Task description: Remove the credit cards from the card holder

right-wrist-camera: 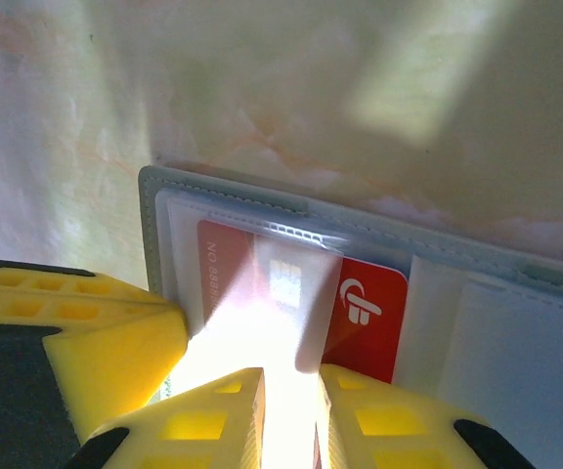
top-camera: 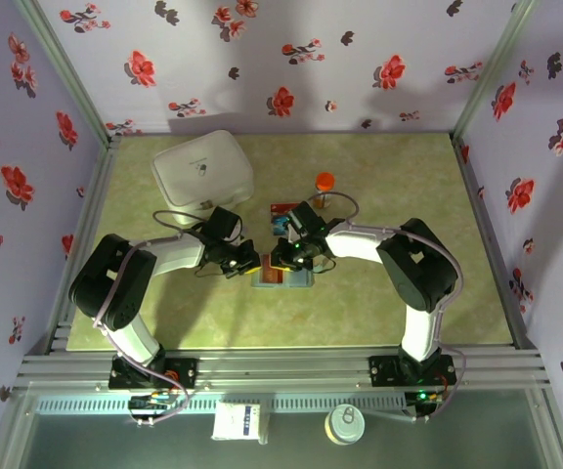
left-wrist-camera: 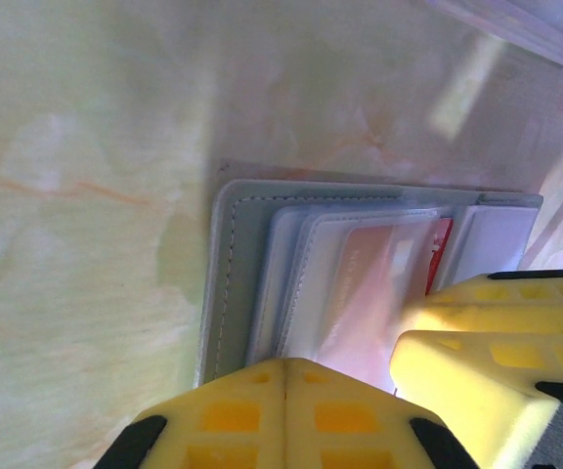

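The grey-blue card holder [top-camera: 297, 281] lies open on the table between both arms. A red credit card [right-wrist-camera: 369, 303] sticks partway out of its clear pocket, its logo end bare. My right gripper [right-wrist-camera: 291, 383] stands over the card's lower edge, jaws narrowly open with glare in the gap, nothing clearly pinched. My left gripper [left-wrist-camera: 286, 365] is shut, its tips down on the card holder [left-wrist-camera: 231, 264] near the stitched edge, beside the right gripper's fingers [left-wrist-camera: 487, 391]. From above, the left gripper [top-camera: 250, 264] and right gripper [top-camera: 283, 258] nearly touch. A red card [top-camera: 283, 208] and a teal one [top-camera: 281, 227] lie behind the holder.
A big white lidded case [top-camera: 203, 168] sits at the back left. An orange-capped bottle [top-camera: 324, 184] stands just behind the loose cards. A clear plastic box edge [left-wrist-camera: 516, 29] shows past the holder. Floral walls enclose the table on three sides.
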Tool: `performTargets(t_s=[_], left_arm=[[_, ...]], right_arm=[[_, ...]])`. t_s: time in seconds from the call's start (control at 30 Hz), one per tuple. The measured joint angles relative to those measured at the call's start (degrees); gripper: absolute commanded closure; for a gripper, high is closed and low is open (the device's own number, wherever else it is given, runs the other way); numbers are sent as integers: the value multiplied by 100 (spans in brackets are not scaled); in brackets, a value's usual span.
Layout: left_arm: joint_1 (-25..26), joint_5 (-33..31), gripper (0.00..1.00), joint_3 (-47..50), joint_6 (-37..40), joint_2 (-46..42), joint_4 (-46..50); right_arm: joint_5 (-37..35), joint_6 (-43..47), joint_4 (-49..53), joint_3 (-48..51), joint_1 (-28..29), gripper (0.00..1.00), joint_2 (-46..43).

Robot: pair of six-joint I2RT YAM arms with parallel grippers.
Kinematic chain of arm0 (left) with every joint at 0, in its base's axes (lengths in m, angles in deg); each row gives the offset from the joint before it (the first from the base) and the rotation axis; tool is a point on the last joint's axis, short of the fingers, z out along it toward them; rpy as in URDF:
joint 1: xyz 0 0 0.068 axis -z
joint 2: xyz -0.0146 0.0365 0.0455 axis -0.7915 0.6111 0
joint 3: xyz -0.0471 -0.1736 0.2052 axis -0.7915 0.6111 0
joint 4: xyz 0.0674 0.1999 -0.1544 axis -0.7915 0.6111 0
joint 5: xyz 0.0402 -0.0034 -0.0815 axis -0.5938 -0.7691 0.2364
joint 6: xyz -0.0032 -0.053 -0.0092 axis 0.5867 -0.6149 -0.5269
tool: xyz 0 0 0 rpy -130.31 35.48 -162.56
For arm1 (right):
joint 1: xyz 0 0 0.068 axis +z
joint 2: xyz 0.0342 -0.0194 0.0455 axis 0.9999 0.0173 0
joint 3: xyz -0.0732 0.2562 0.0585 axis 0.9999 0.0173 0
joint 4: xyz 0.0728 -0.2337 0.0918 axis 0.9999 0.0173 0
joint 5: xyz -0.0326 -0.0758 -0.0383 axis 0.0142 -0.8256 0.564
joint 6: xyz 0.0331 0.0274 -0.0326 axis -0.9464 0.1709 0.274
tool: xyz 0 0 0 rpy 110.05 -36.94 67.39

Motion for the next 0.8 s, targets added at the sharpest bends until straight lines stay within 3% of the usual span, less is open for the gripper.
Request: performTargets(t_s=[0.8], left_arm=[[249, -168, 100, -358, 66, -4, 570]], right_arm=[[-146, 81, 205, 118, -72, 75, -479]])
